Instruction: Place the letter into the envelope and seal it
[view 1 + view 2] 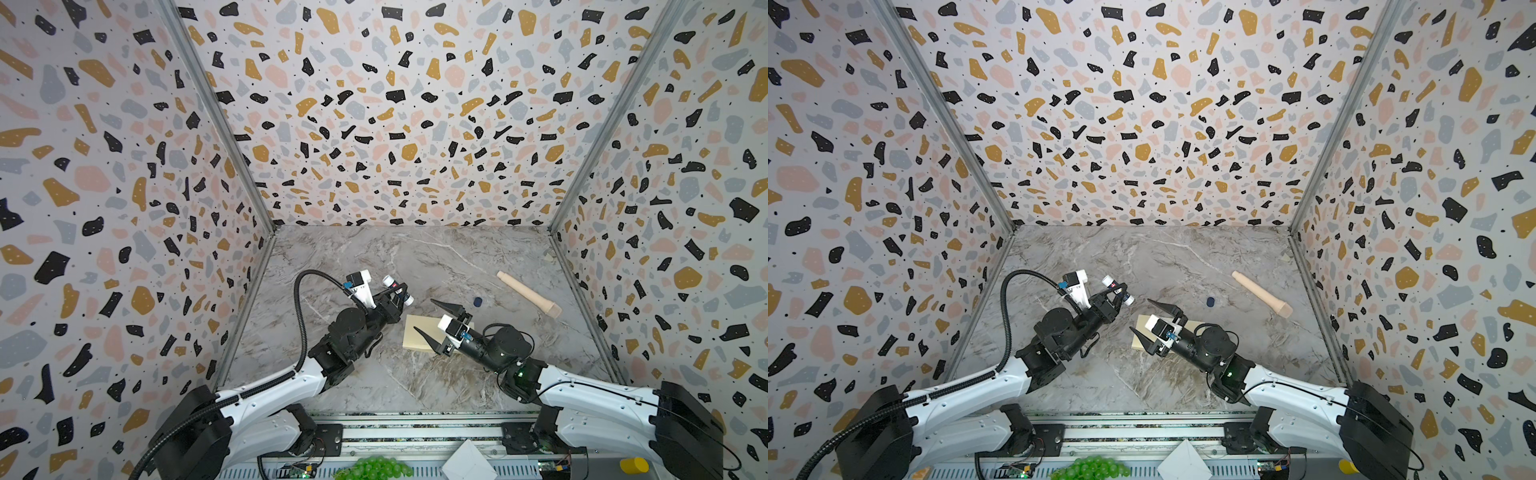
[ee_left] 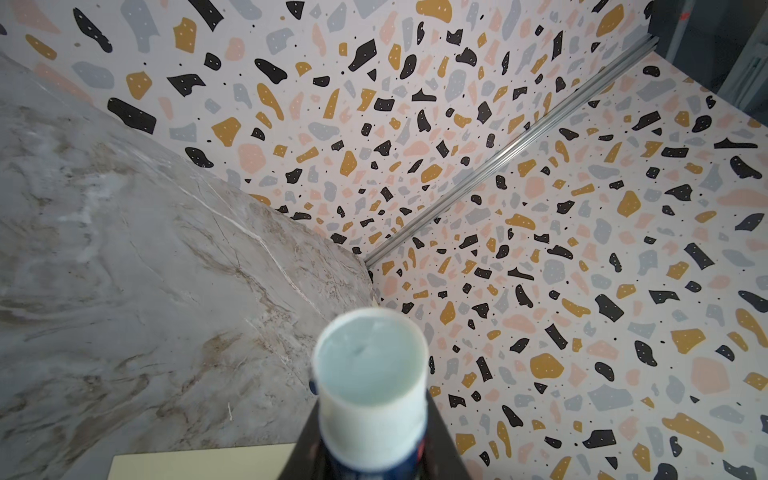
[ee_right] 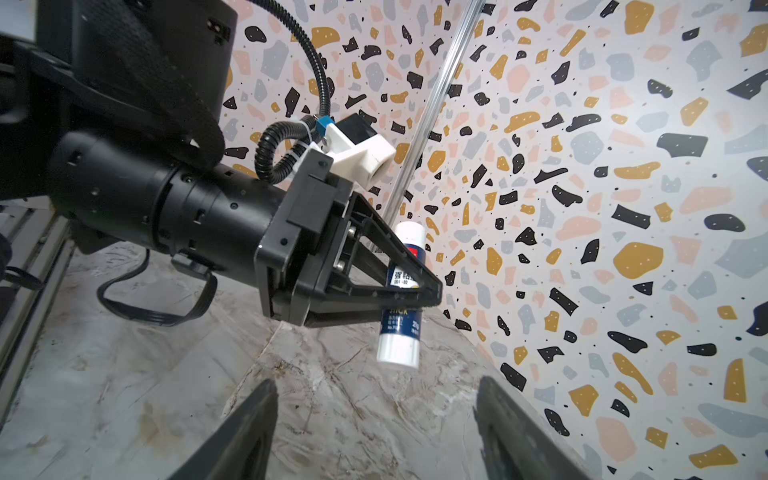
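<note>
marble table (image 1: 374,386): grey, veined, enclosed by speckled walls. left gripper (image 3: 419,291): raised over the table's left half, jaws pressed onto a glue stick (image 3: 398,332), which is gripped across its middle. the stick's uncapped end is seen in the left wrist view. right gripper (image 1: 424,314): jaws spread wide, positioned over the envelope (image 1: 428,330) and pointed toward the left gripper. the envelope: pale cream, laid flat near the table's centre, its right part hidden by the right gripper; the flap's state cannot be told. wooden rod (image 1: 528,293): laid at a slant toward the back right, well apart from the envelope. dark blue cap (image 1: 478,301): set on the table between the wooden rod and the envelope.
</note>
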You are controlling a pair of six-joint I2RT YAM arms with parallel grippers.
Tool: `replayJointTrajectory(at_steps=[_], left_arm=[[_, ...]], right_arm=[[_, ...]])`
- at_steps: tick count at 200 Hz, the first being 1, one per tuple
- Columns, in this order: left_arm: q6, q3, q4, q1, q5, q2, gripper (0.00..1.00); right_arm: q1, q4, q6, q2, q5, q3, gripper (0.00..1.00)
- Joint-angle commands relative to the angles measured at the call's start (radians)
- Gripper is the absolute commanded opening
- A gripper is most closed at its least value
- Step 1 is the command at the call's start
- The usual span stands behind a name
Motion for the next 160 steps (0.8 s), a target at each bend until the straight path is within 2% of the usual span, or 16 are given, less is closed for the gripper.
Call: replayJointTrajectory(at_steps=[1,75,160], left_arm=[[-0.082,0.03,0.055,-0.006,-0.006,-0.009,0.0],[-0.151,0.035,0.052,-0.009,0.019,-0.024,0.0],[-0.152,0.074,0.04,-0.009,0.06,0.012,0.0]], right_arm=[[0.021,0.197,-0.038,0.052,0.105,-0.007,0.7],[0.038,0.313,-0.066,0.191,0.171,0.024,0.52],[0.037,0.371,-0.07,0.284,0.194,0.066,0.46]])
